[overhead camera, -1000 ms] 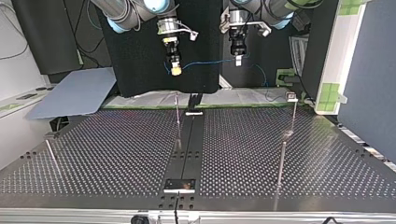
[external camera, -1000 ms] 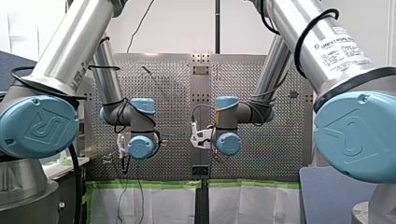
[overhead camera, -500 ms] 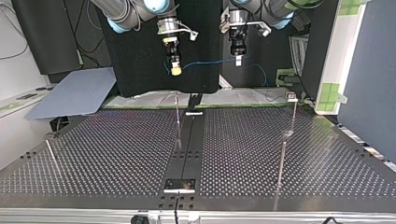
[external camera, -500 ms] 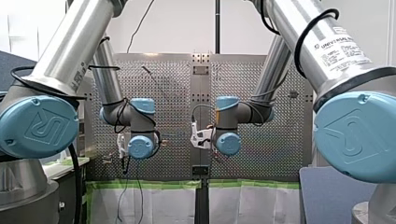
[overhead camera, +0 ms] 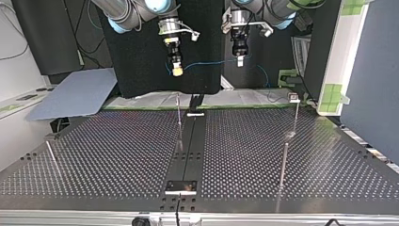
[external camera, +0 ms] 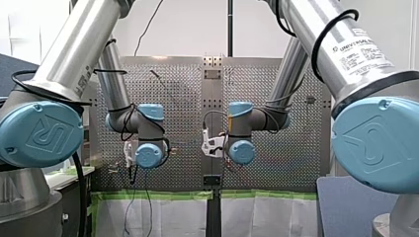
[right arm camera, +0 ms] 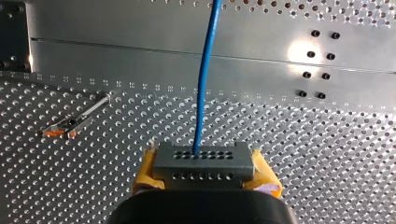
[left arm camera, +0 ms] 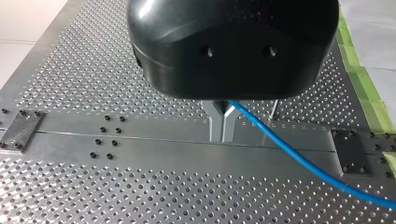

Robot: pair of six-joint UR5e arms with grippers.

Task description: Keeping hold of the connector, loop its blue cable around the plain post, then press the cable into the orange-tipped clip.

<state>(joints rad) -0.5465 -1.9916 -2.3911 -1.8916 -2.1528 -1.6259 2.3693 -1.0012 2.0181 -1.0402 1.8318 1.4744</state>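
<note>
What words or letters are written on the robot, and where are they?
"UNIVERSAL ROBOTS": on the white label on my right arm, front view.
Smaller lines under it: too small to read.
"UR" logo: on my left arm's blue joint cap and my right arm's blue joint cap.
Other views: no text.

The desk (right arm camera: pixel 327 140) is perforated metal, brushed, with a dull sheen; the blue cable (left arm camera: pixel 299 156) has a smooth, glossy plastic sheath; the connector (right arm camera: pixel 203 161) is matt grey; my left hand (left arm camera: pixel 223 137) has a smooth, faintly glossy black shell and bare metal fingers (left arm camera: pixel 215 122); the pads (right arm camera: pixel 148 169) of my right hand (right arm camera: pixel 203 164) are matt yellow.
</note>
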